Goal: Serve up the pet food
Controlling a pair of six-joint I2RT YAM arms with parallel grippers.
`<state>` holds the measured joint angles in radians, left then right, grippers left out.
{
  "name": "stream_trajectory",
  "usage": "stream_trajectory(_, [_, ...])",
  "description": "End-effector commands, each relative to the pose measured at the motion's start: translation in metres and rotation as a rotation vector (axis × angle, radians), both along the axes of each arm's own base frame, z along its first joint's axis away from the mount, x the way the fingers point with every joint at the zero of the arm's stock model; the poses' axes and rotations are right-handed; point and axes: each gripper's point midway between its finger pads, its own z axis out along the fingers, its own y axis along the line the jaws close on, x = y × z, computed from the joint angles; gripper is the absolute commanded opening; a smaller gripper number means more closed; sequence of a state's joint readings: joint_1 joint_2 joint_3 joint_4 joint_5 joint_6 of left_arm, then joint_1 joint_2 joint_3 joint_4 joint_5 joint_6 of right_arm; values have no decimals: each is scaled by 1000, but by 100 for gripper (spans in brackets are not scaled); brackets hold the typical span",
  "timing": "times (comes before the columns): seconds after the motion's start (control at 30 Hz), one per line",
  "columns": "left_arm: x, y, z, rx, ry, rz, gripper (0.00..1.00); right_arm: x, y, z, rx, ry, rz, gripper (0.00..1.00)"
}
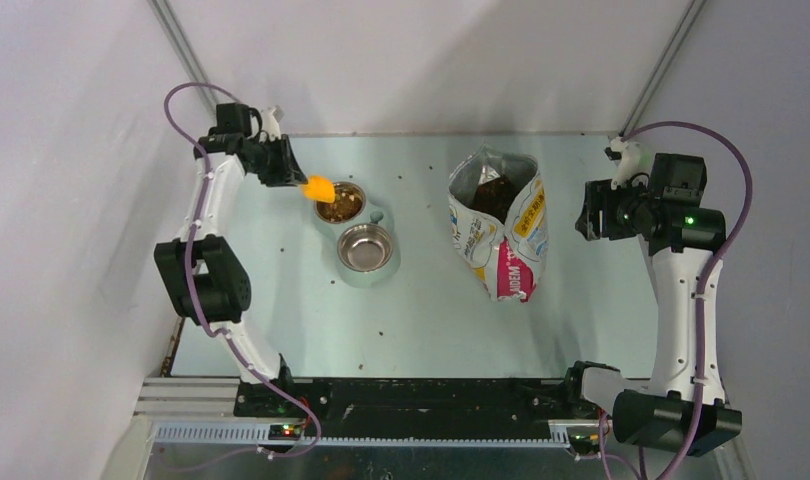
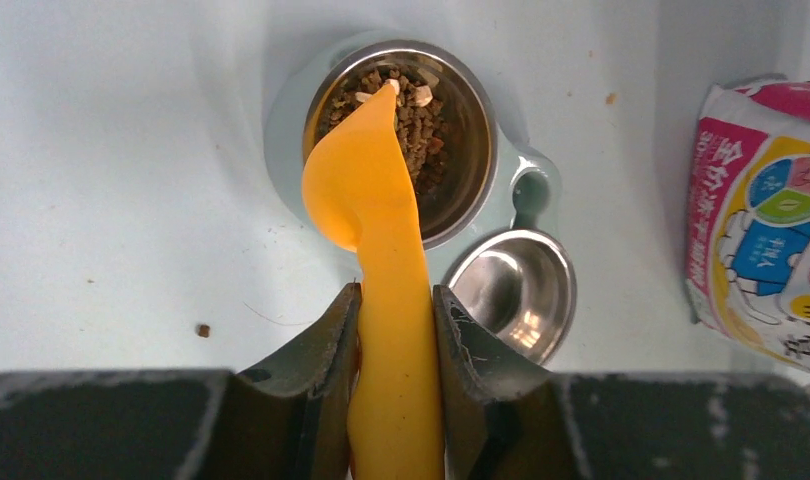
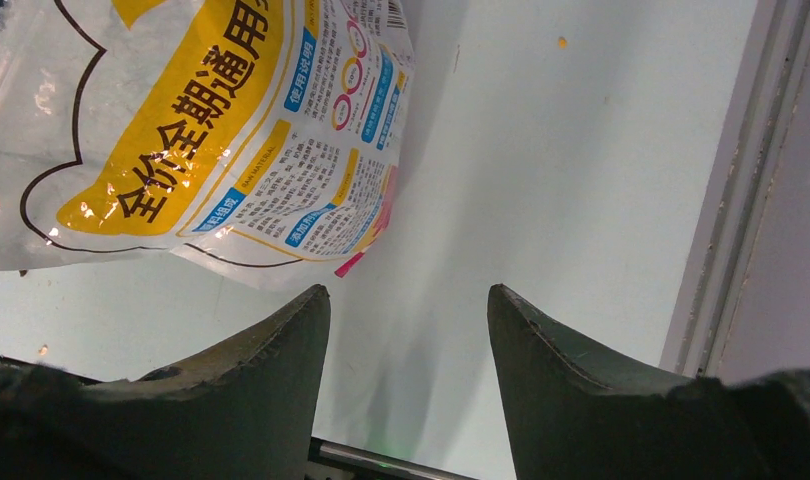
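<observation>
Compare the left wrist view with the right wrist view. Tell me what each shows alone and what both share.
Only the left wrist view: the left claw shut on the orange scoop, its tip in front of the pet food in the filled bowl, with an empty bowl beside it. Only the right wrist view: the right claw open with nothing between its fingers, and the metal rail along the table's edge. Both: the printed bag and the pale table.

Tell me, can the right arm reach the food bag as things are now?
Probably yes. The right end effector is open and empty, just beside the food bag, with only bare table between them.
</observation>
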<state>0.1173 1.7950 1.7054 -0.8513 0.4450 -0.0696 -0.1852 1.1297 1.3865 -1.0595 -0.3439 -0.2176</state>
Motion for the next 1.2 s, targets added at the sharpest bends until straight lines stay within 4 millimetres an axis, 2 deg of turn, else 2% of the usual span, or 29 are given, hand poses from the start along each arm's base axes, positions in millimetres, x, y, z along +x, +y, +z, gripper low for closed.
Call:
stream_trajectory(0.0, [7,0,21,110,-79,-35,0,5,-1,9,-1,-50,-4,62])
stream_trajectory(0.27, [14,-25,16,143,-84,-111,0,5,-1,9,2,-48,-6,62])
stream_trajectory(0.37, [17,-23,9,170,-73,-118,0,4,-1,8,3,-45,-6,62])
stream_trajectory(0.4, [16,-31,7,177,-70,-138,0,4,-1,8,2,-46,-6,62])
stream_trajectory(0.47, [15,-33,2,186,-55,-144,0,4,-1,9,1,-48,-6,62])
stream_trajectory(0.6, [10,-30,-3,202,-37,-139,0,3,-1,9,0,-48,-7,62])
stream_trajectory(0.8, [-3,-31,15,197,-67,-136,0,3,-2,8,0,-48,-9,62])
stream_trajectory(0.93, [-3,-30,33,209,-115,-138,0,4,-1,7,6,-45,-6,63])
stream_trajectory(1.03, [-1,-24,35,245,-124,-141,0,4,0,7,8,-43,-6,63])
stream_trajectory(1.1, [-3,-25,38,226,-118,-134,0,4,0,7,8,-43,-5,63])
stream_trajectory(1.17, [-8,-35,49,179,-137,-155,0,3,-1,7,4,-44,-6,62])
